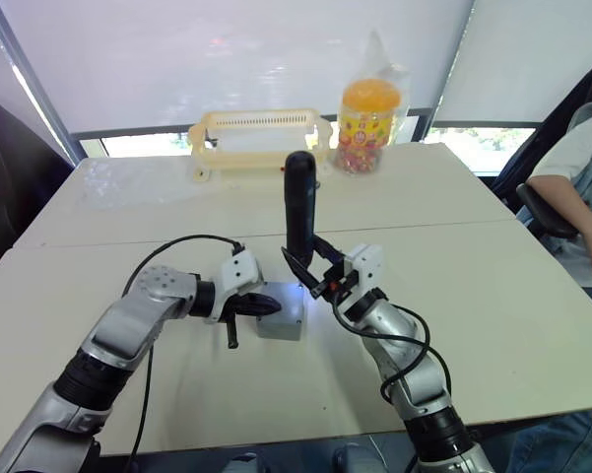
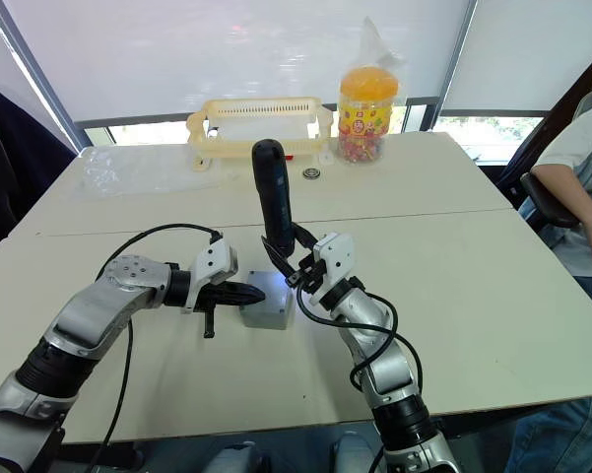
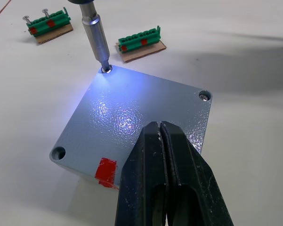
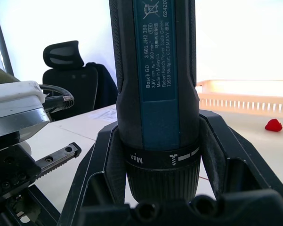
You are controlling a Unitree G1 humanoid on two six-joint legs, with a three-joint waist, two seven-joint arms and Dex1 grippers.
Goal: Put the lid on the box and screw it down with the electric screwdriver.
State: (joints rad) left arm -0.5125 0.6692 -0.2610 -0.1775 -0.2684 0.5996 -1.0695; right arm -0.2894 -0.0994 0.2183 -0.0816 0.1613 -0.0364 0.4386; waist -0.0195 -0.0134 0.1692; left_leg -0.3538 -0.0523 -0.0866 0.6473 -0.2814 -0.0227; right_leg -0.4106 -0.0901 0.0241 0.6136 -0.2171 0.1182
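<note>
Grey lid (image 3: 132,122) is pinned by the closed left gripper (image 3: 162,136); the screwdriver (image 1: 298,212), clamped in the right gripper (image 1: 320,268), could be tilted, stripping 1 corner screw (image 3: 106,69).

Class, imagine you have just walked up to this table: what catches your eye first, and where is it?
First, the black electric screwdriver, upright in the right gripper at mid-table, its lit bit in a corner screw hole of the lid on the grey box. The left gripper, fingers shut, presses on the lid. At the far edge stand a cream basket and an orange-lidded sweet jar.
</note>
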